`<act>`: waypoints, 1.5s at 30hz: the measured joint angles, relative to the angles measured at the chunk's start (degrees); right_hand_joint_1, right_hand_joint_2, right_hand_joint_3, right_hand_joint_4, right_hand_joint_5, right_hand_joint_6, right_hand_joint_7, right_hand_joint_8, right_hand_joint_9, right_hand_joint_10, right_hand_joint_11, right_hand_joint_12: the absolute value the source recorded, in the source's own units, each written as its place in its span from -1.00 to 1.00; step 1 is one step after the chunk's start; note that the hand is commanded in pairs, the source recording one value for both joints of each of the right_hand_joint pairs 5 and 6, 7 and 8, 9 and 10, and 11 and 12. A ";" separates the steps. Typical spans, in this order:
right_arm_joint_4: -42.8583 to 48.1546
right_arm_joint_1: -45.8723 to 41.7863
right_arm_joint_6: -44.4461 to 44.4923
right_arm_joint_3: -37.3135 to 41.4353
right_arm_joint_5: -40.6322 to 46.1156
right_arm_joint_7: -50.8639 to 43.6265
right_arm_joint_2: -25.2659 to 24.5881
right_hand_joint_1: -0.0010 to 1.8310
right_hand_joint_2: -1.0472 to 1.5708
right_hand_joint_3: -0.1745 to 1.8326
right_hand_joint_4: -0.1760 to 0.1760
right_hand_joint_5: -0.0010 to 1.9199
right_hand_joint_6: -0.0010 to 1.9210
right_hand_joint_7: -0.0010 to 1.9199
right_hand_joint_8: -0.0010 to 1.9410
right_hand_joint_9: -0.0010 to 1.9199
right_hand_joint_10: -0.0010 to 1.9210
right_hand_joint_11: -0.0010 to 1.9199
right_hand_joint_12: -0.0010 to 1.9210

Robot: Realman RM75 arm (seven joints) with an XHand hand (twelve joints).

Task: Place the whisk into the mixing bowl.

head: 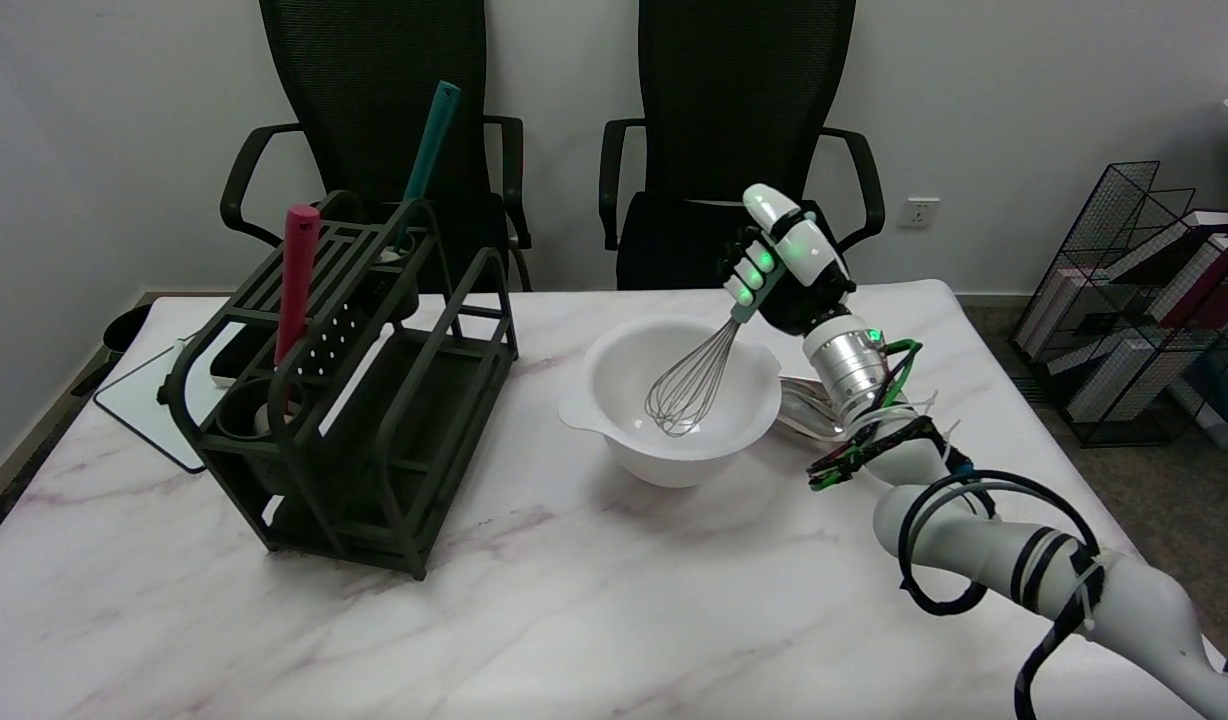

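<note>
The whisk [696, 378] hung below and to the left of the right hand [786, 262], pinched by the top of its handle between fingers that were curled in on it. It slanted down and away from the hand, so that its wire head lay inside the mixing bowl [614, 415], close to the bowl's floor. Whether the wires were touching the floor or stopping just short of it could not be told from this view.

By my reading, the carry was over and the task stood at the release. The next move called for little: a slight lowering until the wires bore on the bowl, then an easing apart of the fingers so that the handle could tip against the rim nearest the hand (probably the right-hand rim, given the slant). The hand would then need to lift clear without catching the handle. A sudden opening from this height might let the whisk rock or nudge the light bowl.

The hand was held above the bowl's far right edge, with its back toward the camera and its fingers curled leftward around the whisk's handle. The forearm rose to it from the lower right, bent at the wrist, with cables looped along it.
</note>
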 measured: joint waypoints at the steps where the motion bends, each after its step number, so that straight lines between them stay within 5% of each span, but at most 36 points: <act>1: 0.69 0.30 0.00 -0.13 0.01 0.73 -0.07 -0.01 0.97 -0.26 0.00 1.00 1.00 1.00 0.98 1.00 1.00 1.00 1.00; 10: 6.60 2.40 -0.17 -1.10 0.02 6.39 -0.61 -0.07 1.00 -0.27 0.00 1.00 1.00 1.00 0.98 1.00 1.00 0.86 0.85; 26: 11.17 3.74 -0.37 -2.09 0.00 10.92 -0.97 -0.02 0.73 -0.11 0.00 0.47 0.47 0.81 0.79 0.77 0.77 0.61 0.61; 27: 11.30 3.76 -0.37 -2.16 -0.01 11.06 -0.98 0.01 0.66 -0.06 0.00 0.40 0.40 0.76 0.74 0.71 0.71 0.56 0.56; 30: 11.65 3.78 -0.39 -2.38 -0.02 11.44 -1.01 0.15 0.28 0.25 0.00 -0.24 -0.24 0.38 0.36 0.34 0.34 0.17 0.17; 33: 11.90 3.82 -0.39 -2.56 -0.13 11.75 -1.02 0.21 0.17 0.32 0.00 -0.53 -0.53 0.12 0.11 0.00 0.00 -0.07 -0.07; 36: 12.12 3.83 -0.39 -2.71 -0.18 11.99 -1.03 0.22 0.12 0.37 0.00 -0.56 -0.56 -0.02 -0.03 -0.21 -0.21 -0.18 -0.18; 45: 12.53 3.85 -0.04 -2.97 -0.39 12.45 -1.05 0.21 0.10 0.40 0.00 -0.64 -0.64 -0.12 -0.13 -0.27 -0.27 -0.19 -0.19</act>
